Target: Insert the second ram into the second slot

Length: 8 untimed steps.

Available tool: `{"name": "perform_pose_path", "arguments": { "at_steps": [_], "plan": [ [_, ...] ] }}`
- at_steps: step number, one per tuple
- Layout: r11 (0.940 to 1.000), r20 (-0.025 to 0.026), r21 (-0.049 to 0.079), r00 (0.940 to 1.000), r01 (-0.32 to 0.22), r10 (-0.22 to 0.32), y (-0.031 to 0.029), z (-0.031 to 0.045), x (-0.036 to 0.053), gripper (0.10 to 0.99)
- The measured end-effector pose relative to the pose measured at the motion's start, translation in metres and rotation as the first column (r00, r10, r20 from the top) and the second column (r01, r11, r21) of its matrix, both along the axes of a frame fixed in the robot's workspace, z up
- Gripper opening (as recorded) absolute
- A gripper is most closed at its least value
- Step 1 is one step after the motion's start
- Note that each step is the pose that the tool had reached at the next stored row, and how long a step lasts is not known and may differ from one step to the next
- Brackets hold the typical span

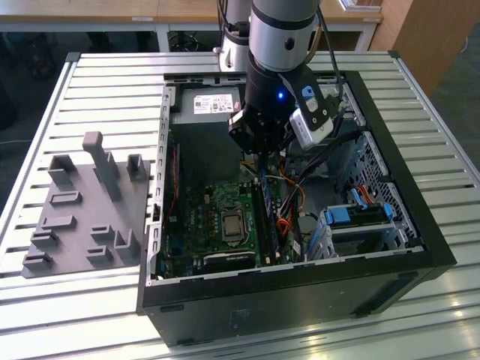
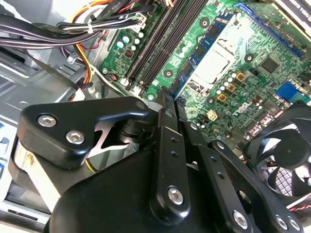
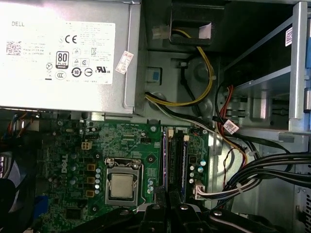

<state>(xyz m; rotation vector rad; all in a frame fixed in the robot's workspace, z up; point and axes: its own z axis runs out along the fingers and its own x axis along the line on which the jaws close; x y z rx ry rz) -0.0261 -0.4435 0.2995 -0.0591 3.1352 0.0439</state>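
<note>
In both wrist views my gripper [image 2: 167,102] [image 3: 167,196] has its black fingers drawn together on a thin blue stick, the second ram [image 2: 197,53] [image 3: 164,155]. The stick stands on edge in line with the black memory slots [image 3: 176,160] [image 2: 160,43], on the side nearest the processor socket [image 3: 120,184]. I cannot tell whether its lower edge sits in a slot. In the exterior view the gripper [image 1: 259,154] hangs inside the open computer case, just above the slot row [image 1: 266,217].
The power supply [image 3: 63,53] [image 1: 214,103] lies beyond the slots. Bundled cables [image 3: 262,170] run close beside them. A case fan [image 2: 286,160] sits near the socket side. The drive bay with blue clips [image 1: 360,217] fills the case's right. A grey fixture block [image 1: 82,210] stands outside.
</note>
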Motion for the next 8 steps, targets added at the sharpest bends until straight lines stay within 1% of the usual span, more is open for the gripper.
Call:
{"name": "perform_pose_path", "arguments": {
  "at_steps": [8],
  "plan": [
    [1.0000, 0.0000, 0.000, 1.0000, 0.000, 0.000, 0.0000, -0.0033, 0.0000, 0.137]
  ]
}}
